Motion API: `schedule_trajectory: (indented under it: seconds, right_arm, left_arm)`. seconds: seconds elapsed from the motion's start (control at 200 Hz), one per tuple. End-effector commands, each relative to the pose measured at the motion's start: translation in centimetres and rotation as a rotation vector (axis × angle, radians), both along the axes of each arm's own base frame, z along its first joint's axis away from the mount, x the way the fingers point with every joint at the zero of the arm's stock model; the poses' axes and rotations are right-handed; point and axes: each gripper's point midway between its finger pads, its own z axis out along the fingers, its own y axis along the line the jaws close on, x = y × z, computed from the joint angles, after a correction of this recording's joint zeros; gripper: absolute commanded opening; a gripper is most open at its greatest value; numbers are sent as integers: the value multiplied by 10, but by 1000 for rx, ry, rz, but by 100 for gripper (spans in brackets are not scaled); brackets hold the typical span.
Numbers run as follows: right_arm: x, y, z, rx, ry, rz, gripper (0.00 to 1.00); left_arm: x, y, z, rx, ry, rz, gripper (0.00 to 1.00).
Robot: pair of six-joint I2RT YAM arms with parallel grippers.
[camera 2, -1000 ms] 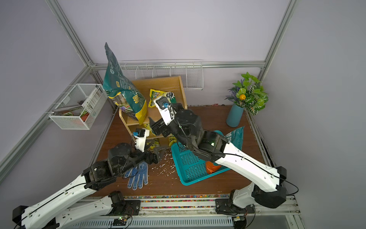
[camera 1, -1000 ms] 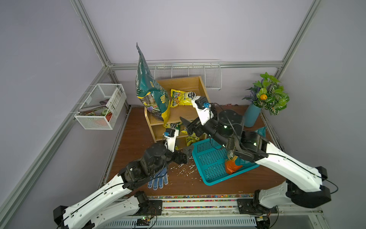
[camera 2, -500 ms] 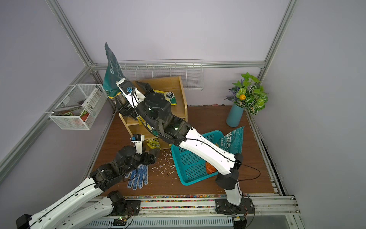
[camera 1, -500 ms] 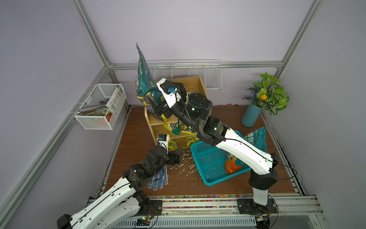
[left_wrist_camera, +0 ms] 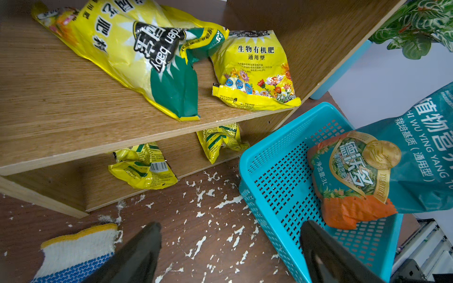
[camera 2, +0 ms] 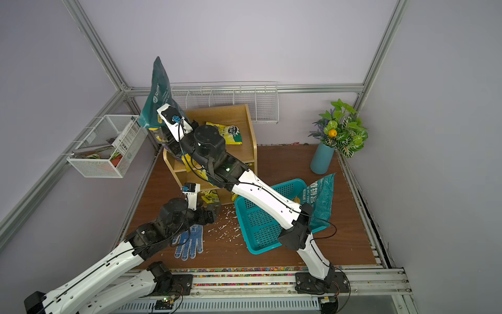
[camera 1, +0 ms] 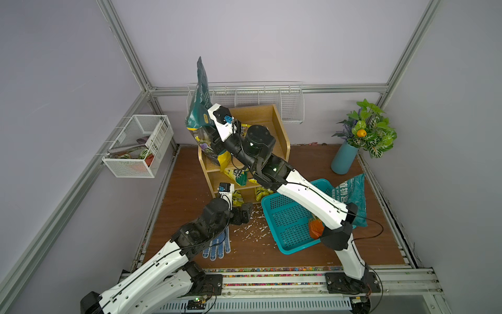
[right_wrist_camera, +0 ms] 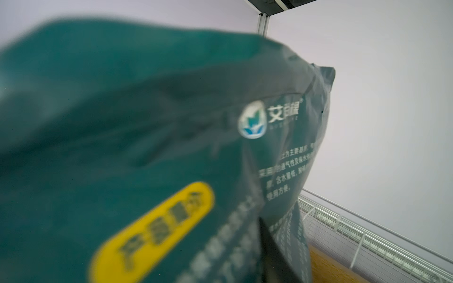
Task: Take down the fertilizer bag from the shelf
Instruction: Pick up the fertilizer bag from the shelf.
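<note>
Right claw [camera 1: 215, 140] in both top views [camera 2: 169, 141]: up at the fertilizer bag [camera 1: 199, 108], black fingers against its lower half. Can't tell from here whether they're pinching it or only touching.
Bag [camera 2: 157, 92] is dark green and stands tall on the top tier of the shelf [camera 1: 282, 130], at the front corner on the left arm's side. Its pointed top rises above the wire wall rack [camera 1: 258, 100].
Left claw [camera 1: 241, 214] is low over the bench [camera 1: 184, 190], in front of the shelf's bottom tier, between the blue gloves [camera 1: 217, 244] and the teal basket [camera 1: 288, 217]. It shows the same in a top view [camera 2: 210, 214].

Left wrist: left claw [left_wrist_camera: 230, 245] spread wide, nothing between the fingers [left_wrist_camera: 137, 252]. White flakes [left_wrist_camera: 220, 203] are scattered on the bench below. Basket [left_wrist_camera: 282, 186] sits just beside the shelf [left_wrist_camera: 61, 98], with an orange-and-green pack [left_wrist_camera: 353, 176] in it. Yellow bags [left_wrist_camera: 152, 56] lie on the middle tier, more on the bottom one. Glove cuff [left_wrist_camera: 81, 242] near one finger.

Right wrist: fertilizer bag [right_wrist_camera: 147, 122] fills most of the view, close and blurred. One dark finger [right_wrist_camera: 269, 250] lies against the bag; the other isn't visible, so the grip is unconfirmed. Shelf wood [right_wrist_camera: 326, 269] shows in the corner beyond.
</note>
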Motion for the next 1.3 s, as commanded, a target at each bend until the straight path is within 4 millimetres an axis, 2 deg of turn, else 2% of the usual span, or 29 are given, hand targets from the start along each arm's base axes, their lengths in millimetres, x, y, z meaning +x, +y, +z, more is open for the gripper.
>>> schedule_trajectory:
  seconds: [0.0, 0.18, 0.375, 0.445, 0.565, 0.69, 0.835, 0.9, 0.99, 1.12, 1.295]
  right_arm:
    - [-11, -12, 33, 111, -21, 59, 0]
    - [-34, -36, 73, 173, -76, 111, 0]
    - [-66, -84, 123, 228, -117, 207, 0]
    - [-85, -99, 140, 245, -142, 259, 0]
    - [-115, -122, 160, 259, -173, 332, 0]
    - [-131, -146, 166, 253, -185, 330, 0]
    - [-148, -171, 158, 218, -165, 324, 0]
    - [-158, -190, 156, 227, -163, 316, 0]
    - [-168, -213, 143, 213, -139, 288, 0]
    - [-172, -242, 114, 149, -79, 209, 0]
    - [-161, -268, 59, 68, 51, 78, 0]
  left_arm:
    - [0, 0, -5, 0, -3, -8, 93]
    - [0, -1, -11, 1, 8, -11, 93]
    - [0, -6, -18, -1, 27, -25, 93]
    - [1, -8, -20, -2, 33, -31, 93]
    - [2, -11, -23, 0, 41, -33, 93]
    - [4, -13, -26, 5, 52, -38, 93]
    - [5, -17, -27, 4, 57, -46, 93]
    - [6, -19, -28, 6, 55, -51, 93]
    - [8, -23, -27, 10, 55, -63, 93]
    - [11, -30, -29, 22, 62, -82, 93]
    - [16, -40, -29, 17, 63, -107, 92]
